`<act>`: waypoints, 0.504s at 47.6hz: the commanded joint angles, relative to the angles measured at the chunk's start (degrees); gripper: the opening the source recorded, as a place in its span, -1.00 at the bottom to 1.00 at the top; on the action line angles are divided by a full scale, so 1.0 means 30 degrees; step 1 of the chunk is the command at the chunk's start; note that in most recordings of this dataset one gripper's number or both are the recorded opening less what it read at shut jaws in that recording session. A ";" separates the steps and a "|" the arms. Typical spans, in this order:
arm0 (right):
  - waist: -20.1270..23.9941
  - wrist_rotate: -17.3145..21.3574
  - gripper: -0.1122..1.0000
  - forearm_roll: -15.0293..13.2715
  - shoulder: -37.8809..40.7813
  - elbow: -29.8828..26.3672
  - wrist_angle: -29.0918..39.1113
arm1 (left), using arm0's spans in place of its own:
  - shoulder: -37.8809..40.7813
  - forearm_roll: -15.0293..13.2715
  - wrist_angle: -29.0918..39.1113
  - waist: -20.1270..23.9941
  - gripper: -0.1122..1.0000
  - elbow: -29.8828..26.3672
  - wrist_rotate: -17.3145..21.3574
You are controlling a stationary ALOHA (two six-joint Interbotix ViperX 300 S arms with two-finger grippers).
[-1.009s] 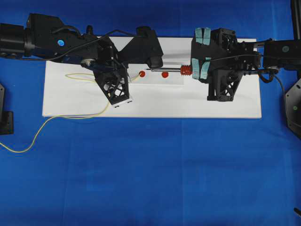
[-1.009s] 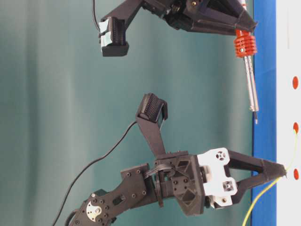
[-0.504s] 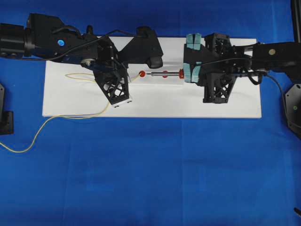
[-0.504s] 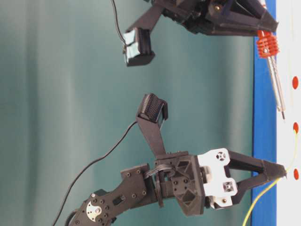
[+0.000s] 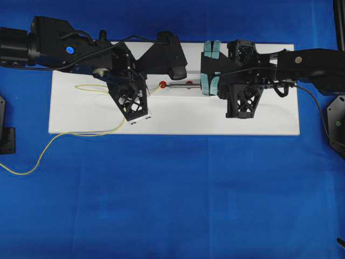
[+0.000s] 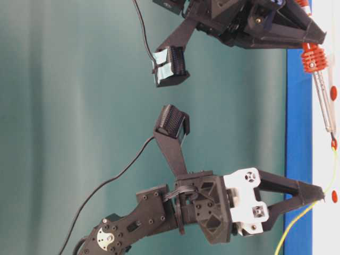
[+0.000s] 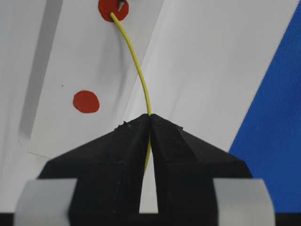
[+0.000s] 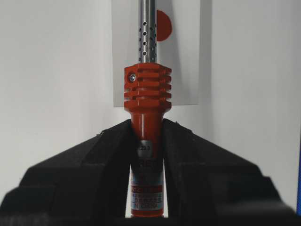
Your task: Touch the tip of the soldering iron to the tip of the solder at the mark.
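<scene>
My left gripper [image 7: 150, 116] is shut on the thin yellow solder [image 7: 138, 70], low over the white board. The solder arcs up from the fingertips, and its end lies on a red mark [image 7: 113, 8]. My right gripper [image 8: 146, 123] is shut on the red-orange handle of the soldering iron [image 8: 146, 94]. The iron's silver shaft [image 5: 180, 84] slants down to the left. Its dark tip sits on that same mark [image 6: 333, 143], touching or almost touching the solder's end. In the table-level view the right gripper [image 6: 321, 40] is above and the left gripper [image 6: 321, 197] below.
A white board [image 5: 259, 121] lies on blue cloth [image 5: 172, 205]. Another red mark [image 7: 86, 101] is right of my left fingertips. The rest of the solder [image 5: 91, 134] trails off the board's left end. The iron's black cord [image 5: 318, 108] runs off to the right.
My right gripper has moved left and down with the iron, bringing its tip from short of the mark onto it. The left gripper and the solder have stayed still.
</scene>
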 commanded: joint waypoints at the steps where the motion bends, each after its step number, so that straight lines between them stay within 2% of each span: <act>1: -0.0088 0.0029 -0.69 -0.0029 -0.0205 -0.0498 -0.0117 | -0.0322 0.0059 -0.0059 -0.0029 -0.77 -0.0439 0.0029; 24: -0.0205 0.0000 -0.69 -0.0029 -0.0029 -0.0498 -0.0146 | -0.0322 0.0059 -0.0029 -0.0059 -0.77 -0.0469 0.0000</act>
